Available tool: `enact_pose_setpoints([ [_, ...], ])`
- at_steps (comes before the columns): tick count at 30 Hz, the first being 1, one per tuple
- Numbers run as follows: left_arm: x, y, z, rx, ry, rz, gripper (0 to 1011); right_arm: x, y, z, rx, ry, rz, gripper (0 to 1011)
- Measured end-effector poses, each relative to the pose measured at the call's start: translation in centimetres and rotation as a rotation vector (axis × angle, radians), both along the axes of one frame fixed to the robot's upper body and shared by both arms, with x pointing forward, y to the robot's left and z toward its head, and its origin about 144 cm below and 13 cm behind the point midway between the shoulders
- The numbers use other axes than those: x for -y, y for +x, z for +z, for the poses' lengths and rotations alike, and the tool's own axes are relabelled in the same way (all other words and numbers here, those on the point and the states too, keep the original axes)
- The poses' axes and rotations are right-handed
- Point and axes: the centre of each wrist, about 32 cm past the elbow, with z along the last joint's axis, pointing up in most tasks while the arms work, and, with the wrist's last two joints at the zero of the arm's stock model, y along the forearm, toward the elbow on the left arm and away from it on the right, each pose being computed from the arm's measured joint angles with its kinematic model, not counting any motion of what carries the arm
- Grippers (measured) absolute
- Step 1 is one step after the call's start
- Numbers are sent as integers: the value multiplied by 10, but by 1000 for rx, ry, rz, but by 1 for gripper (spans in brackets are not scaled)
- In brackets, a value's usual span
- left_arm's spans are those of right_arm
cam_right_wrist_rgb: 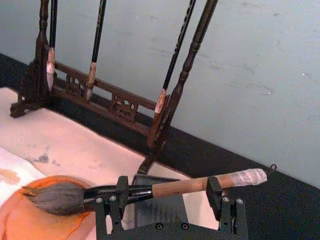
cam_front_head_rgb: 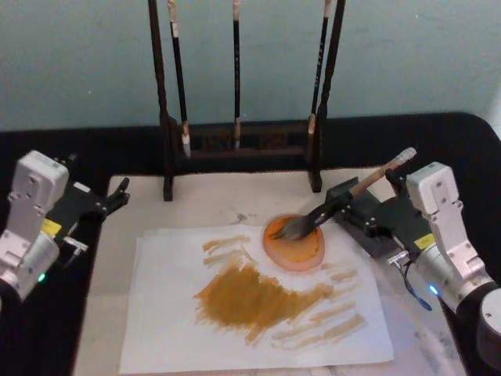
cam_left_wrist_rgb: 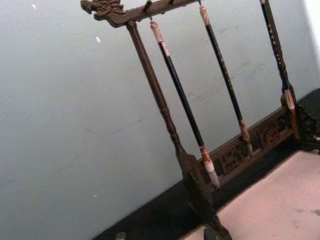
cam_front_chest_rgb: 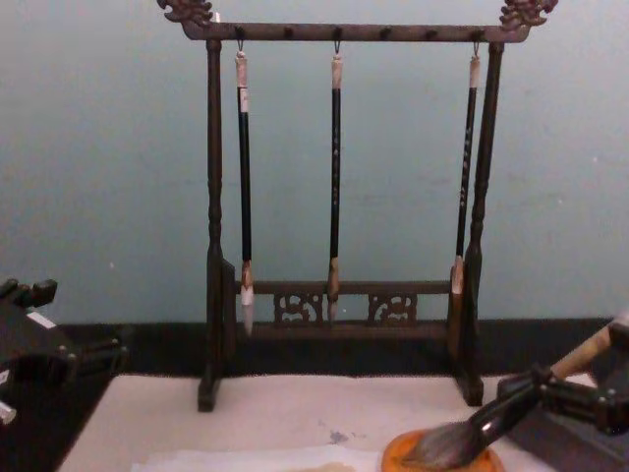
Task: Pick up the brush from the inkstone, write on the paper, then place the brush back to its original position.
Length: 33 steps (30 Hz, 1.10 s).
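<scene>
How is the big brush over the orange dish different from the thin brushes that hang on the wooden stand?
The brush has a thick tan and black handle and a bushy grey tuft; each thin brush has a slim black handle and a small tip. The brush lies tilted, its bristles on the orange dish, with the right gripper around its handle; the thin brushes hang upright from the stand, untouched. All have pale handle ends.

A black table (cam_front_head_rgb: 117,145) carries an off-white mat (cam_front_head_rgb: 211,200) and brush rack (cam_front_head_rgb: 243,149).

I see the brush (cam_right_wrist_rgb: 150,190) has a smooth wooden handle and fluffy hairy bristles. The paper (cam_front_head_rgb: 172,329) looks thin and matt. The rack (cam_front_chest_rgb: 339,305) is dark carved wood.
</scene>
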Motion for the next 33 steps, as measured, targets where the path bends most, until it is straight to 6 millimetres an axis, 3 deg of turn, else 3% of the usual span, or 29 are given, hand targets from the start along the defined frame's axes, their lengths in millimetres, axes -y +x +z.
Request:
enact_pose_setpoints([
  [33,0,0,0,0,0,0,1010,0,0,0,-1,2,-1,1000],
])
